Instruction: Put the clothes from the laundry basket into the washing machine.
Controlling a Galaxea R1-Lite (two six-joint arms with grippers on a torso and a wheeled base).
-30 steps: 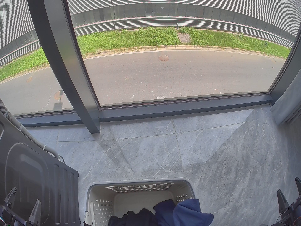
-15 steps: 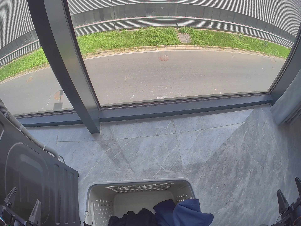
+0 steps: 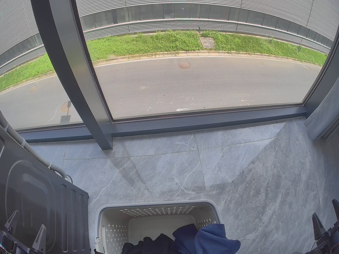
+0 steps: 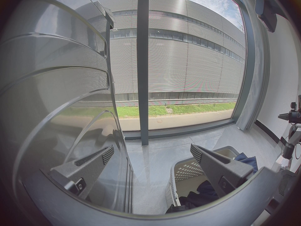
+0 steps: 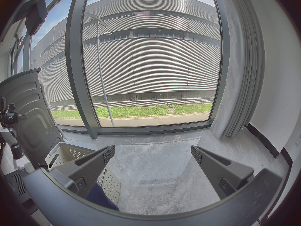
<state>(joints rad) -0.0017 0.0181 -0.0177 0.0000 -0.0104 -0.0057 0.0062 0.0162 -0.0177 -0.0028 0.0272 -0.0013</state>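
Blue and black clothes [image 3: 197, 240] are lying in the laundry basket [image 3: 155, 204].
Your left pincer [image 4: 152, 148] and right pincer [image 5: 152, 149] are gaping wide (both empty).

The head view looks steeply down over the laundry basket [image 3: 155, 204] toward the window [image 3: 197, 85]; both low wrist views share them.

We see the basket [image 3: 159, 203] on the floor [image 3: 247, 166] before the window [image 3: 194, 82], clothes [image 3: 204, 240] inside it, the washing machine [image 3: 35, 198] on its left.
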